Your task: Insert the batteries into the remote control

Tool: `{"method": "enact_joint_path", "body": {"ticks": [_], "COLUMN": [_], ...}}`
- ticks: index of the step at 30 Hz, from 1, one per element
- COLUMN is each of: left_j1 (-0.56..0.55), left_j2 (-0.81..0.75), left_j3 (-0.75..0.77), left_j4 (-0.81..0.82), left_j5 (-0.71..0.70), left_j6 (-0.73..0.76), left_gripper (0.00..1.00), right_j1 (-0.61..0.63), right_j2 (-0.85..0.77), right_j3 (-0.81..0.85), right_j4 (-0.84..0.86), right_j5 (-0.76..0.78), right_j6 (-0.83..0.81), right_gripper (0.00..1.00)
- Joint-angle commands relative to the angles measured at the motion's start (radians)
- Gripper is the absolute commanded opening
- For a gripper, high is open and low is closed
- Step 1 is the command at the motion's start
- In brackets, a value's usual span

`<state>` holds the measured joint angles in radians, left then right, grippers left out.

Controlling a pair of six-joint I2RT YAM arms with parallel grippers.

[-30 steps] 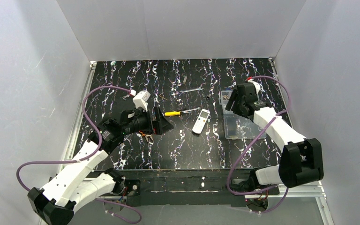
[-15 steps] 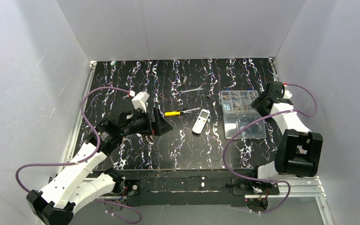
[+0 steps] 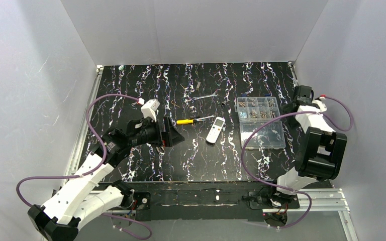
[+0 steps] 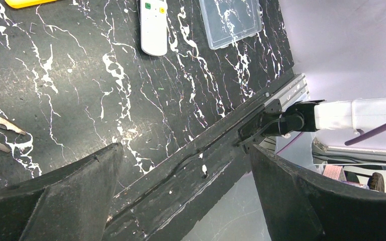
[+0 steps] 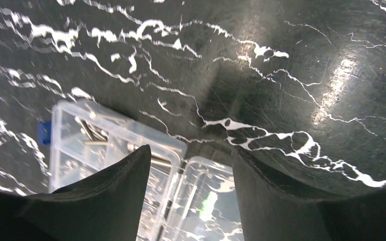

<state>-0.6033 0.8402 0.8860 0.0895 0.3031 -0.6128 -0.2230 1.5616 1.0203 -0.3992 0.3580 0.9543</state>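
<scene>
While the slim white remote control [image 3: 215, 130] lies flat on the black white-veined tabletop [image 3: 201, 155] near its middle, buttons up as far as your left wrist view shows, neither arm has hold of it, and you can see no loose batteries anywhere in these views. That leaves the step open: the scene would suit a remote whose cells are already inside and the cover back on, and it would equally suit one waiting for cells to be fetched, so check the back of the remote before you commit to anything. If cells are to be found, the clear plastic compartment box with its lid folded open [image 3: 260, 122], just to the right of the remote, is the likeliest place, though what shows in it looks like small metal hardware and is too small to name. Your left gripper [image 3: 172, 132] hovers low to the left of the remote, fingers spread wide and holding nothing, near the yellow-handled screwdriver [image 3: 191, 120]. Your right gripper [image 5: 188, 201] is folded back by the far right edge of the table beside the box, its fingers also apart and empty, the wrist camera looking down on the box's corner.
</scene>
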Motion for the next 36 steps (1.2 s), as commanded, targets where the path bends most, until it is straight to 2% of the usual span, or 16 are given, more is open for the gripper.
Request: {"method": "enact_joint_path", "body": {"ticks": [1, 5, 11, 16, 24, 30, 36], "left_j1": [0.005, 0.005, 0.005, 0.005, 0.005, 0.005, 0.006], "left_j2": [-0.019, -0.017, -0.016, -0.016, 0.006, 0.010, -0.001], "left_j3": [0.039, 0.038, 0.036, 0.037, 0.042, 0.042, 0.041], "left_j4": [-0.029, -0.033, -0.033, -0.035, -0.022, -0.021, -0.035], "left_j5": [0.013, 0.012, 0.009, 0.008, 0.015, 0.014, 0.009], "left_j6": [0.007, 0.007, 0.004, 0.005, -0.003, -0.010, -0.007], "left_gripper": [0.98, 0.98, 0.98, 0.98, 0.98, 0.98, 0.98], "right_j1": [-0.024, -0.024, -0.021, -0.014, 0.057, 0.126, 0.196], "right_j2": [-0.002, 0.083, 0.262, 0.317, 0.432, 0.477, 0.435], "right_j3": [-0.016, 0.074, 0.289, 0.311, 0.458, 0.501, 0.477], "right_j4": [0.106, 0.011, -0.190, -0.139, -0.202, -0.216, -0.217], "right_j5": [0.057, 0.072, 0.048, -0.004, -0.045, -0.147, -0.105], "right_j6": [0.203, 0.273, 0.258, 0.189, 0.074, 0.066, 0.070], "right_gripper": [0.66, 0.66, 0.72, 0.71, 0.72, 0.73, 0.73]}}
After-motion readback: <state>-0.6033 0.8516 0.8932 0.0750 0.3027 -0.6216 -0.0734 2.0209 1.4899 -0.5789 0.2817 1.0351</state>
